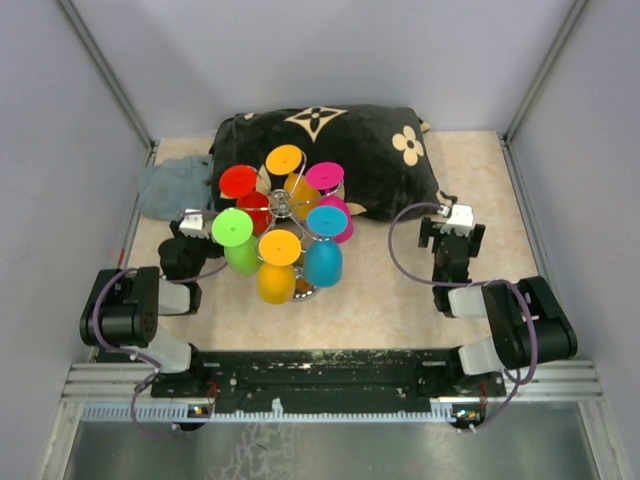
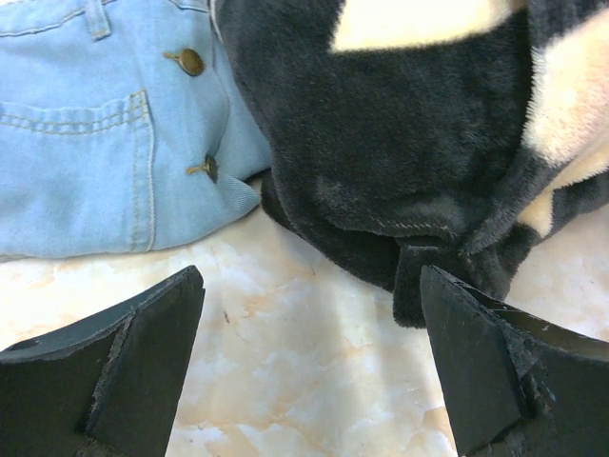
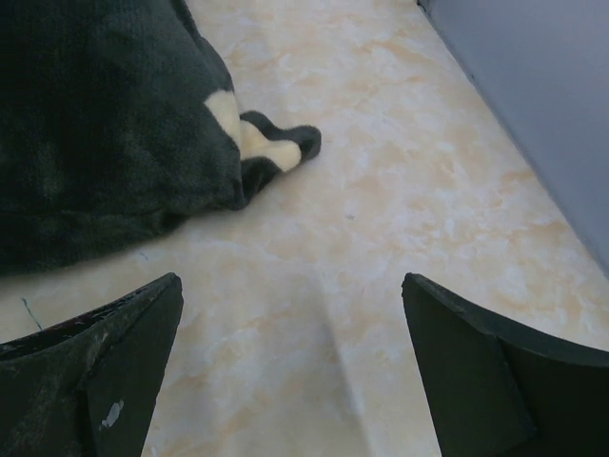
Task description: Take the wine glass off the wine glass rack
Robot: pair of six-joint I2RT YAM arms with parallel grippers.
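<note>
The wine glass rack (image 1: 281, 205), a silver wire stand, sits mid-table in the top view. Several coloured wine glasses hang on it upside down: red (image 1: 238, 182), orange (image 1: 284, 160), magenta (image 1: 324, 177), cyan (image 1: 326, 221), yellow-orange (image 1: 279, 248) and green (image 1: 231, 228). My left gripper (image 1: 192, 215) is just left of the green glass, apart from it. In the left wrist view it (image 2: 311, 278) is open and empty over bare table. My right gripper (image 1: 449, 222) is well to the right of the rack. In the right wrist view it (image 3: 291, 281) is open and empty. Neither wrist view shows the rack or the glasses.
A black plush pillow with cream flower patterns (image 1: 340, 150) lies right behind the rack, also seen in both wrist views (image 2: 400, 124) (image 3: 95, 124). Folded blue jeans (image 1: 172, 185) lie at the back left, ahead of the left gripper (image 2: 95, 124). Grey walls (image 3: 542, 105) enclose the table.
</note>
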